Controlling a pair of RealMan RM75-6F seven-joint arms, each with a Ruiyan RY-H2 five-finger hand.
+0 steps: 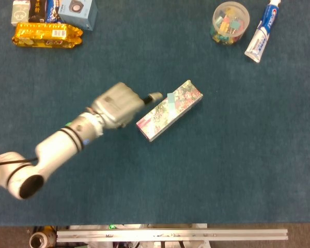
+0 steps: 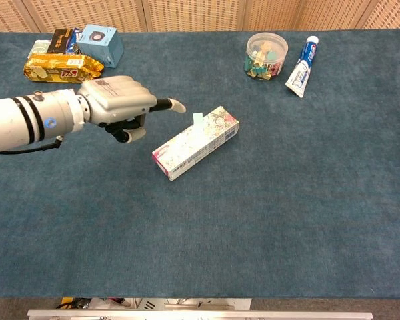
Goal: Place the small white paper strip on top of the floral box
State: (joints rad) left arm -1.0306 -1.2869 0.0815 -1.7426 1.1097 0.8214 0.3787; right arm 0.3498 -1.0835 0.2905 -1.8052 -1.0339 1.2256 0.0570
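From where I stand, the far left of the worktop (image 2: 207,220) holds a gold snack packet (image 2: 62,68) at about ten o'clock, with a pale blue carton (image 2: 101,42) and some smaller packs just behind it; there is print on all of them, but none of it can be read from here.

Next along is the left hand (image 2: 120,107), lifted off the worktop and holding nothing. One finger sticks out straight toward three o'clock, the rest look curled under, though the head view is smeared with motion, so I wouldn't swear to the finer detail.

Just beyond that fingertip, near the middle, lies the floral box (image 2: 195,142), flat and slanted toward two o'clock. The small white paper strip (image 2: 198,119) sits on its upper end, one edge seeming to stand up a little rather than lying flat.

To my eye the placing is as good as done. The sensible thing now would be to draw the hand away high and slowly, so no draught or stray finger knocks the strip off.

At about one o'clock stands a clear tub of coloured clips (image 2: 267,55), and beside it a toothpaste tube (image 2: 301,58) with blue and red lettering too small to make out. The right hand is nowhere to be seen.
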